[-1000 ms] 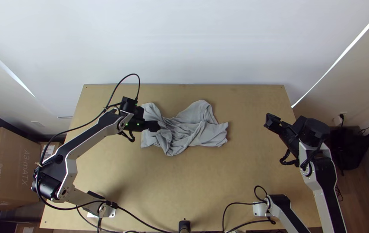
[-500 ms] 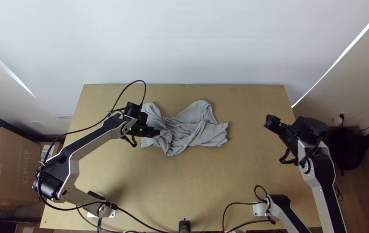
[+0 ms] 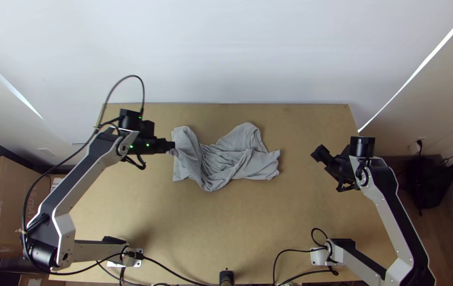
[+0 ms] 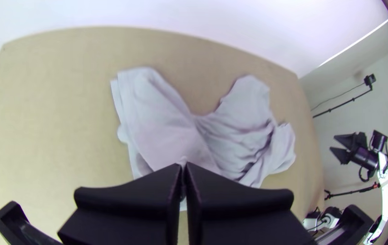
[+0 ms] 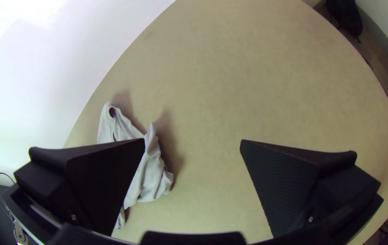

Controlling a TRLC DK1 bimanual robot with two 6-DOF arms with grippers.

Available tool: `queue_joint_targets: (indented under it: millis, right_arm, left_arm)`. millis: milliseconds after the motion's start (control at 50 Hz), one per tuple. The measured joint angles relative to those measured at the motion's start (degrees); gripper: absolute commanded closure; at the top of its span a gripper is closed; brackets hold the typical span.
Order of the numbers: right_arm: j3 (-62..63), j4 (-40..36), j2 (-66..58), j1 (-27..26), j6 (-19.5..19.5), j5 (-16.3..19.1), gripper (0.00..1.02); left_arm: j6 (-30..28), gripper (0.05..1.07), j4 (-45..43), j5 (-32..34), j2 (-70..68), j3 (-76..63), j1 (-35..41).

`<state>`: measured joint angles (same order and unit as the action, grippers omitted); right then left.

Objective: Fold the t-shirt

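Pale wooden desk [image 3: 226, 228] carries the grey t-shirt [image 3: 242, 163], bunched beside the left hand [image 4: 183, 166], whose closed fingers seem to pinch its edge. Well apart, the right hand [image 5: 193, 141] gapes empty. Flattening and all neat folding remain.
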<state>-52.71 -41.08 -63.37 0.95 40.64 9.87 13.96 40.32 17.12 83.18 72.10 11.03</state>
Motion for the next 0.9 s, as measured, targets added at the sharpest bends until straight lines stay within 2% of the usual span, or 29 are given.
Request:
queue_joint_targets:
  millis: [180, 220, 400, 460, 540, 620, 680, 760, 900]
  right_arm:
    - [-2.47, -0.39, -2.36, 4.31, 3.06, 0.66, 0.1]
    - [-2.69, -0.26, -2.82, 4.9, 3.96, 0.7, 0.07]
    - [-3.91, 1.44, -8.13, 7.96, 4.61, 0.7, 0.05]
    - [-4.2, 1.36, -9.86, 9.22, 5.14, 0.74, 0.07]
    - [-5.14, 0.57, -12.83, 11.08, 6.69, 3.06, 0.1]
    - [-6.05, -0.57, -15.76, 13.14, 7.32, 3.96, 0.1]
    - [-6.21, -0.76, -17.64, 14.62, 7.34, 4.15, 0.1]
    - [-6.21, -1.9, -19.28, 16.06, 6.82, 4.28, 0.2]
    - [-6.27, -3.63, -20.57, 16.63, 5.53, 4.52, 0.22]
  left_arm:
    - [0.02, 1.05, 4.76, 0.02, -3.69, 4.42, -2.99]
    - [0.02, 1.05, 5.86, 0.02, -4.22, 5.27, -3.82]
    - [0.13, 1.05, 10.21, 0.02, -7.3, 8.46, -8.28]
    - [0.11, 1.05, 11.47, 0.02, -8.81, 8.98, -9.51]
    - [-0.09, 1.05, 12.83, 0.02, -11.34, 9.18, -10.84]
    - [-0.39, 1.05, 13.86, 0.04, -13.44, 9.18, -12.15]
    - [-0.59, 1.05, 14.36, 0.04, -14.4, 9.14, -13.49]
    - [-0.98, 1.05, 14.49, 0.39, -15.39, 8.57, -15.85]
    - [-1.51, 1.05, 14.99, 1.16, -16.52, 6.93, -19.63]
